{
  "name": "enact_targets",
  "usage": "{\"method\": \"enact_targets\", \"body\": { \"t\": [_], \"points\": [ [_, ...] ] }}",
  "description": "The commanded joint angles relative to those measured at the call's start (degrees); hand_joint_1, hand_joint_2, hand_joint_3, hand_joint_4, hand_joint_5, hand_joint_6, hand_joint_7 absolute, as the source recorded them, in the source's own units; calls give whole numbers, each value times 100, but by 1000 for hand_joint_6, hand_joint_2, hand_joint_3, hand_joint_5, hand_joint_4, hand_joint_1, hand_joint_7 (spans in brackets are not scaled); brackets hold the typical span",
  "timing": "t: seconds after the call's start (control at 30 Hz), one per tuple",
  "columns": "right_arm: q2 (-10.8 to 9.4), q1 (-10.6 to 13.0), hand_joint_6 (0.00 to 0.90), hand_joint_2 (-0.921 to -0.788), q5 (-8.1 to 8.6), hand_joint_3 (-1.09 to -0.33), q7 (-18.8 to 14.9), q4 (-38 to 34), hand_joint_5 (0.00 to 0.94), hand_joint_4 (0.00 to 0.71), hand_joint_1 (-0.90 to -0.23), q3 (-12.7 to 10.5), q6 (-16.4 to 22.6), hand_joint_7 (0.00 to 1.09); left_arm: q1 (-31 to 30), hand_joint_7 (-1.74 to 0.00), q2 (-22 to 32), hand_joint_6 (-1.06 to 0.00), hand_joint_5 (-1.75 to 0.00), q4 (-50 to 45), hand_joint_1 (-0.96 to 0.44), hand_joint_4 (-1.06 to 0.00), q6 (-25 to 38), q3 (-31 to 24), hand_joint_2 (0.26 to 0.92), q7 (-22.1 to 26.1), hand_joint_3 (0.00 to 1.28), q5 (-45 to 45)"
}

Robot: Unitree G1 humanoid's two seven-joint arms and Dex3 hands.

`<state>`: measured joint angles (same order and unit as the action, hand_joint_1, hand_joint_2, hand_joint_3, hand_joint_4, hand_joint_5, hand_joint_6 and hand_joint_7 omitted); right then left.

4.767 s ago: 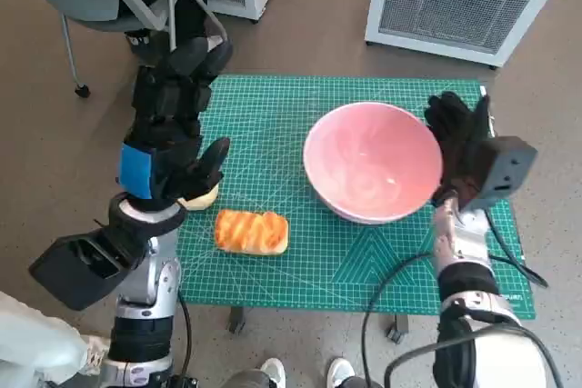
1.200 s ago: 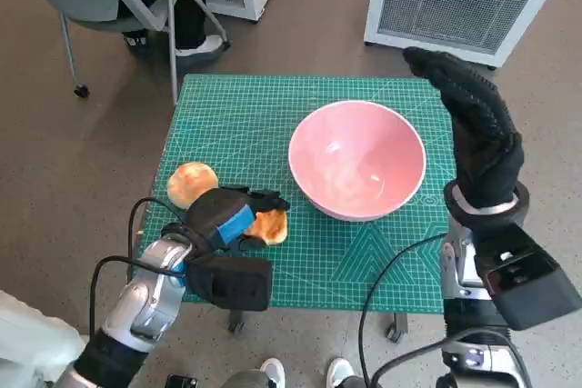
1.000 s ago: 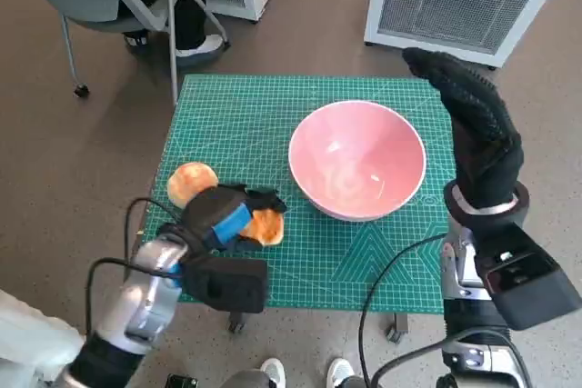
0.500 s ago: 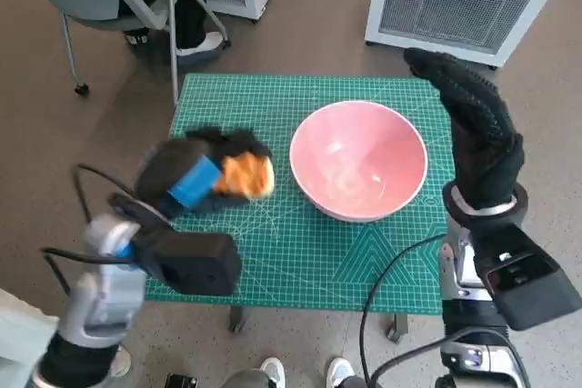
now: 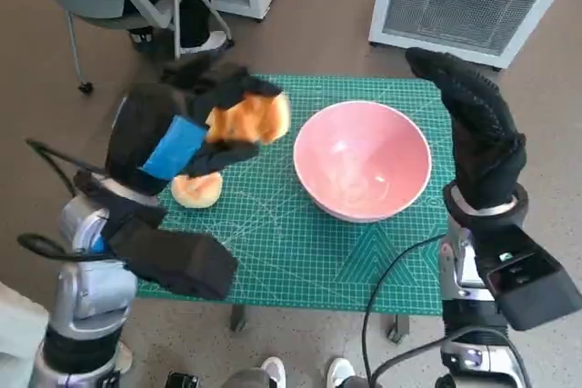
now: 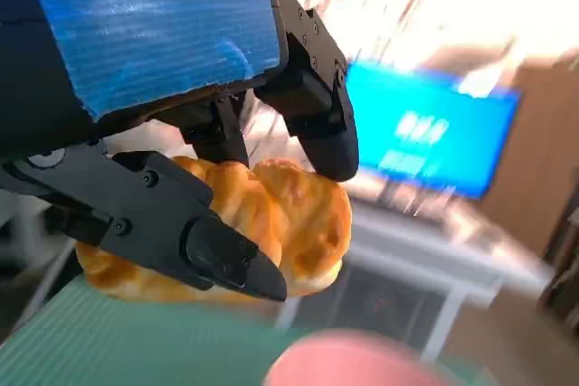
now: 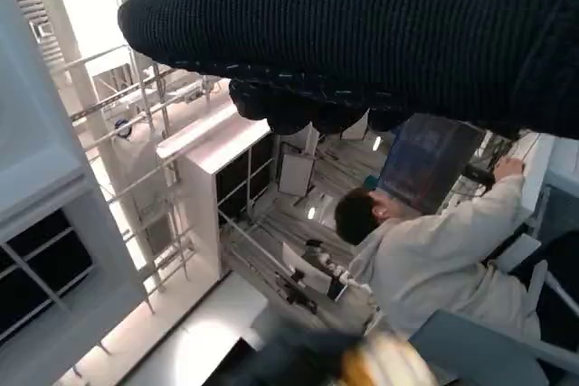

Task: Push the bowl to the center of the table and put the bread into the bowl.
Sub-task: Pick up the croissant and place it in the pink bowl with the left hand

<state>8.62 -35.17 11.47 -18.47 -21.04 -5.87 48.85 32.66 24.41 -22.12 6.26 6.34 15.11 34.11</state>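
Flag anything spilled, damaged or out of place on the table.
Nothing stands out. The bowl sits upright and empty, a bun lies on the mat, and the left hand holds the bread intact.

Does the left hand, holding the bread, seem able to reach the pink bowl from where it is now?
Probably yes. The left hand holds the bread lifted just beside the pink bowl, with nothing between them. The right hand is raised beyond the bowl's far side, off the path.

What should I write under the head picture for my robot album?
Left hand lifts a golden bread beside the pink bowl; a round bun waits on the green mat.
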Motion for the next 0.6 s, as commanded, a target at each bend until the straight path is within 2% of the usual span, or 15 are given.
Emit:
{"method": "enact_targets", "body": {
  "t": [0.03, 0.1, 0.23, 0.4, 0.6],
  "points": [
    [-1, 69, -1, -921, 59, -725, -33, -63, 9, 311, -540, -1, -33, 777, 483, -682, -177, -955, -986, 583, 4, -945, -559, 399, 829, -317, 4, 123],
    [-5, 66, -1, -921, 62, -725, -30, -60, 9, 312, -540, -2, -34, 777, 665, -740, -218, -921, -986, 978, 3, -932, -848, 554, 836, -408, 7, 121],
    [-11, 65, -1, -921, 64, -724, -19, -49, 9, 313, -540, -6, -41, 778, 1018, -929, -301, -795, -1074, 1819, 2, -819, -1348, 849, 882, -508, 14, 145],
    [-16, 88, 0, -921, 32, -723, 11, -17, 9, 314, -538, -9, -59, 778, 1447, -1072, -460, -677, -1172, 2931, 2, -716, -1763, 1196, 914, -657, 46, 279],
    [-22, 131, 0, -921, 6, -723, 45, 43, 9, 314, -538, -16, -94, 778, 1970, -1140, -774, -622, -1242, 4328, 1, -643, -2050, 1571, 920, -1028, 91, 545]
  ]
}}
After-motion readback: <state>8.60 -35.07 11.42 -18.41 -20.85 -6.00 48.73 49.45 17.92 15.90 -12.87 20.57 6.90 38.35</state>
